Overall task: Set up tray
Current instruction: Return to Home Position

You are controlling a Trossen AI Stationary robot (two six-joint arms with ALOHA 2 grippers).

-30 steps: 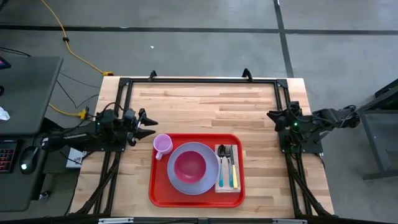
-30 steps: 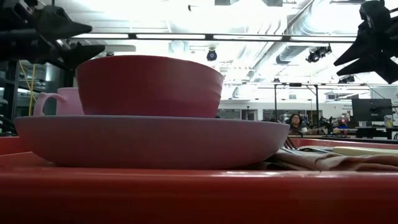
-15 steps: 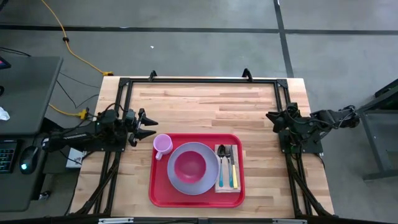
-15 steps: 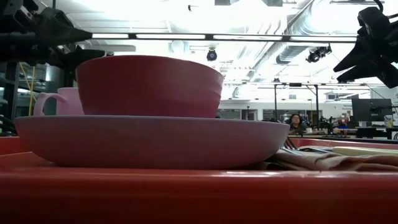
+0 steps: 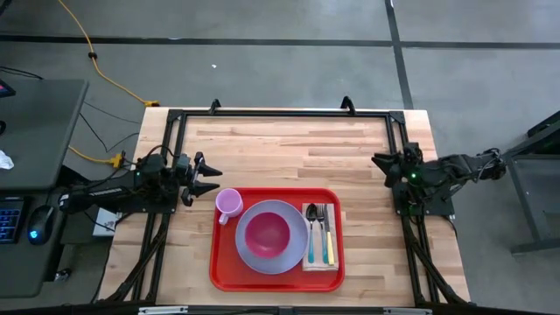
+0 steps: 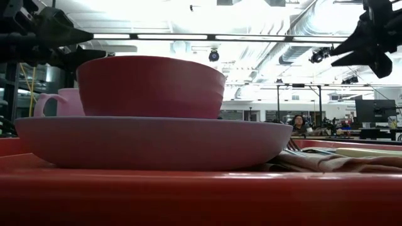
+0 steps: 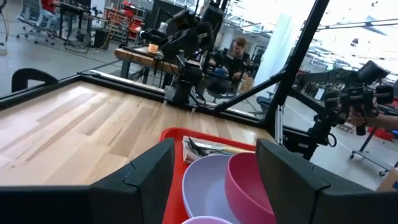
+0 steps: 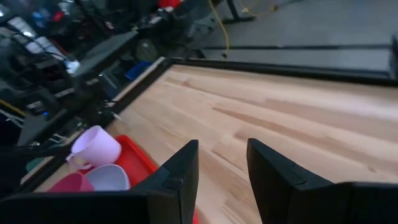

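Note:
The red tray [image 5: 222, 273] lies on the near middle of the wooden table. On it stand a lavender plate [image 5: 250, 255] with a pink bowl [image 5: 267, 234] in it and a pale pink cup [image 5: 228, 203] at the tray's far left corner. A tan napkin [image 5: 320, 263] on its right side carries a spoon, fork and knife [image 5: 318, 231]. My left gripper [image 5: 213, 178] hovers open at the table's left side, level, just left of the cup. My right gripper [image 5: 377, 162] hovers open at the right edge, clear of everything.
A black frame rail [image 5: 280, 113] runs along the table's far and side edges. Bare wood [image 5: 289, 149] fills the far half of the table. A desk [image 5: 35, 131] stands off to the left. A person [image 6: 298, 122] sits far back in the room.
My right gripper has tipped its fingers upward and rolled a little while staying at the table's right edge. The tray and its things have kept still.

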